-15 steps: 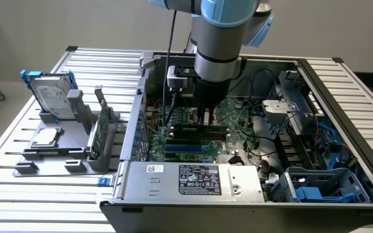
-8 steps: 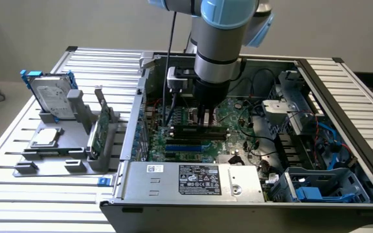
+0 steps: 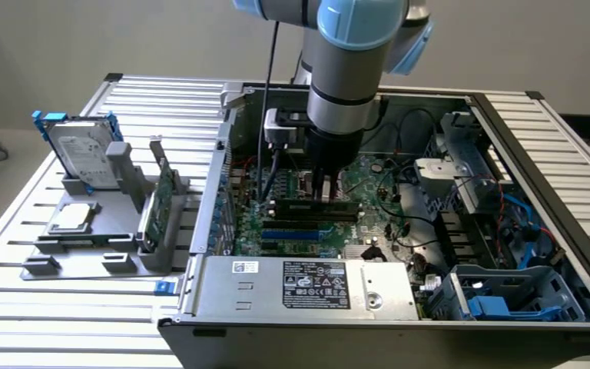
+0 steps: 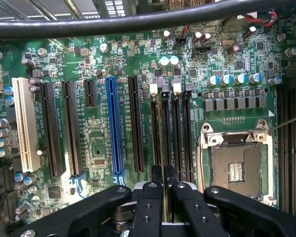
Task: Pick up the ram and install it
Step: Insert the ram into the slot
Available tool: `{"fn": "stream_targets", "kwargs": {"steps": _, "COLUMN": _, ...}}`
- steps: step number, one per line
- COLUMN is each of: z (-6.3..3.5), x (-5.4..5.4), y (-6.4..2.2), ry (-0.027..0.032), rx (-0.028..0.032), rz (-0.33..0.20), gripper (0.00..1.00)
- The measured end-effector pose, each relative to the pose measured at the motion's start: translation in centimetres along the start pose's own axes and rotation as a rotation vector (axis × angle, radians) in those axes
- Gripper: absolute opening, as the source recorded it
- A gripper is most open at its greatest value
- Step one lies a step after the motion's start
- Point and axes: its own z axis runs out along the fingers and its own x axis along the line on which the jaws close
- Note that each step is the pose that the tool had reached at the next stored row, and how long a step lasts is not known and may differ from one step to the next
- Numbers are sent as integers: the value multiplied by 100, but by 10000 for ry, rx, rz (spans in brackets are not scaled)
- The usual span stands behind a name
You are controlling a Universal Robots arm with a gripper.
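My gripper (image 3: 322, 192) reaches straight down into the open computer case (image 3: 541, 154), over the green motherboard (image 3: 377, 223). Its fingers are shut on the ram (image 3: 343, 207), a long dark stick lying level just under the fingertips, right at the board's memory slots. In the wrist view the gripper (image 4: 163, 174) has its two black fingers (image 4: 157, 176) nearly together, and the thin board between them runs in line with one of the black memory slots (image 4: 164, 123). I cannot tell whether the ram is seated in the slot.
The CPU socket (image 4: 237, 168) lies beside the memory slots, with long card slots (image 4: 114, 128) on the other side. A power supply (image 3: 306, 284) fills the left part of the case's front. At the exterior view's left a grey holder (image 3: 80, 257) carries a hard drive (image 3: 80, 154) and an expansion card (image 3: 162, 204).
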Motion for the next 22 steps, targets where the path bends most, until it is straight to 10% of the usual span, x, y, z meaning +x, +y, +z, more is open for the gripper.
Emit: {"fn": "stream_targets", "kwargs": {"steps": 22, "z": 26, "x": 0, "y": -1, "ry": -1, "rx": 1, "rz": 0, "gripper": 14}}
